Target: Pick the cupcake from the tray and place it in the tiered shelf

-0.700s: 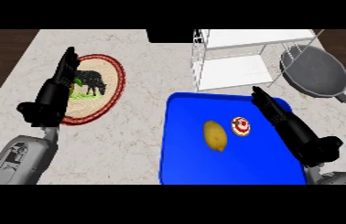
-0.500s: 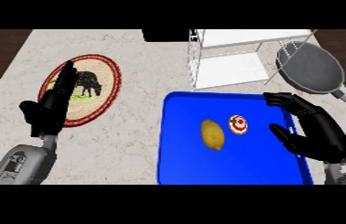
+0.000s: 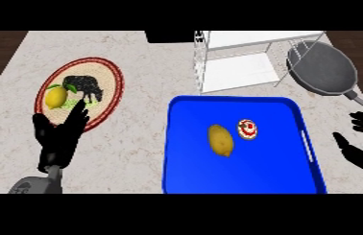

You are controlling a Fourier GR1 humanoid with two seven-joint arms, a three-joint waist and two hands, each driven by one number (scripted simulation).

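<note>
Pick not begun: the cupcake point(image 3: 247, 128) sits untouched on the blue tray point(image 3: 284, 174), right of a lemon point(image 3: 220, 140); my right hand point(image 3: 350, 147), fingers spread and empty, must reach left before the tiered shelf point(image 3: 237, 61).

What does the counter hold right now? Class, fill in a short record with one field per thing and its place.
tray: blue, front right of counter
cupcake: on tray, right of lemon, apart from it
lemon: on tray, near its middle
plate: left, red rim, second lemon on it
shelf: white, behind tray
pan: dark, right of shelf
left hand: open, over plate's near edge
right hand: at right edge, holding nothing
</note>
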